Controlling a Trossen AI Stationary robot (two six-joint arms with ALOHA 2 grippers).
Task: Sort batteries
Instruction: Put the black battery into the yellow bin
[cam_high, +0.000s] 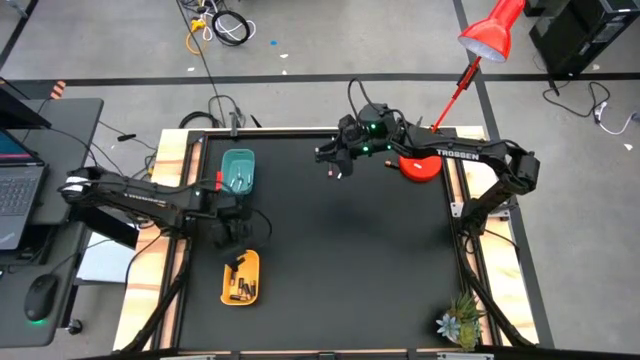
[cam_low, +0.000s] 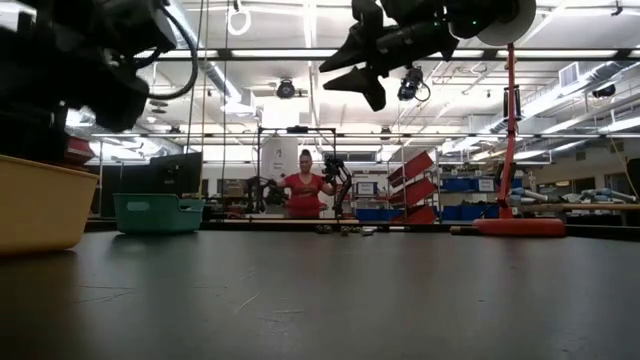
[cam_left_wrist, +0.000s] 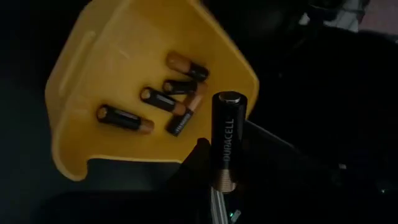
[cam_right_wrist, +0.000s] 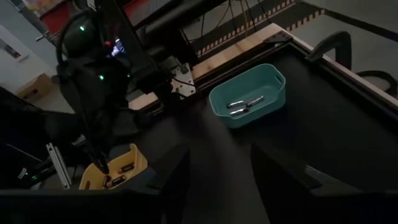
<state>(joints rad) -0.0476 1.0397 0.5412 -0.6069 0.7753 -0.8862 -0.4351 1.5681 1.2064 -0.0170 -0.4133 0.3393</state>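
A black-and-copper battery (cam_left_wrist: 224, 142) is held upright btwn the left gripper's (cam_left_wrist: 219, 186) fingers, clamped at its lower end, just above the edge of the yellow tray (cam_left_wrist: 93, 74). Five more dark batteries (cam_left_wrist: 165, 102) are seen lying loose in that tray, several touching. Three silvery batteries (cam_right_wrist: 244, 104) are seen in the teal tray (cam_right_wrist: 273, 93) near the table's far left corner. In the high view the left gripper (cam_high: 232, 228) is placed btwn the teal tray (cam_high: 238, 170) and yellow tray (cam_high: 241, 278), both on the black table (cam_high: 350, 260). The right gripper (cam_high: 335, 160) is raised over the far middle of the table, fingers spread apart, nothing held. A red lamp base (cam_high: 420, 166) is set by the right arm; a person (cam_low: 303, 192) is seen well beyond the table
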